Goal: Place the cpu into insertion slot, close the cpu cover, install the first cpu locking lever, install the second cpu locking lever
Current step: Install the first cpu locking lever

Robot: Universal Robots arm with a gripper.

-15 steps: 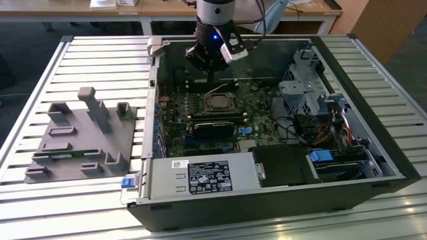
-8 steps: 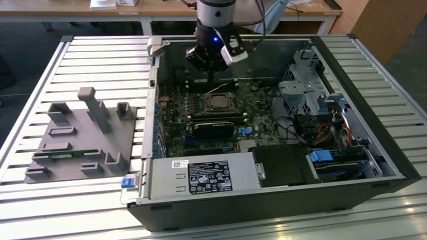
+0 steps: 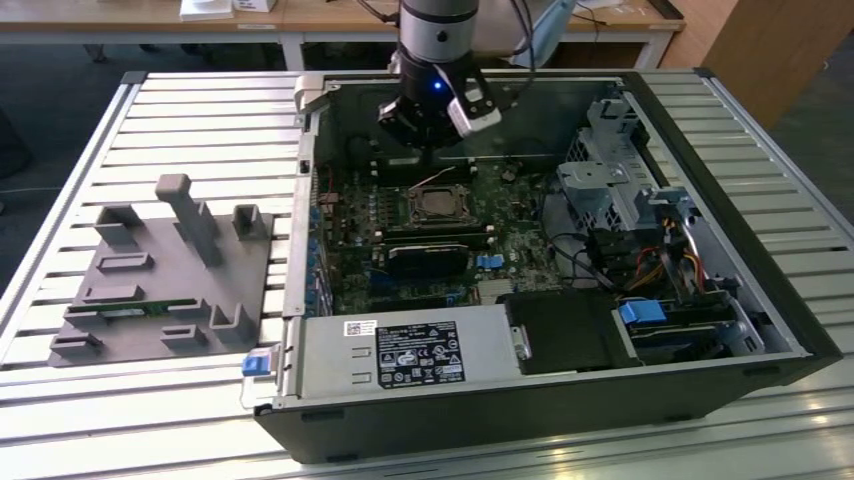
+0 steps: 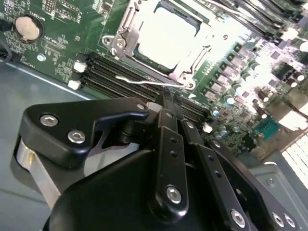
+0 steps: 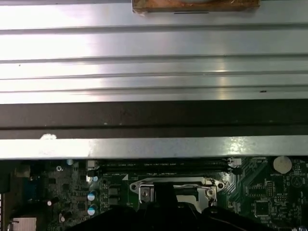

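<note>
The computer case (image 3: 561,330) lay open on its side on a table of pale metal slats (image 3: 200,130), with a grey fixture block (image 3: 167,285) resting on the slats off toward the exterior view's left. Beyond the table stood wooden desks (image 3: 334,15).

My claw (image 3: 424,125) hung inside the case over the green motherboard (image 3: 400,240), near the case's far wall in the exterior view. In the second wrist view my black fingers (image 4: 168,144) stood pressed close together, nothing between them that I could see — the claw was closed and empty.

The cpu (image 4: 166,36) sat in the insertion slot (image 3: 437,205), its pale face showing bright through the cut-out of the cpu cover (image 4: 192,62), which lay down flat over it. A thin wire locking lever (image 4: 139,82) ran along the socket's edge nearest my fingertips, just over the dark memory slots (image 4: 110,72). In the exterior view the socket lay just nearer the camera than my claw, close by it but apart.
</note>
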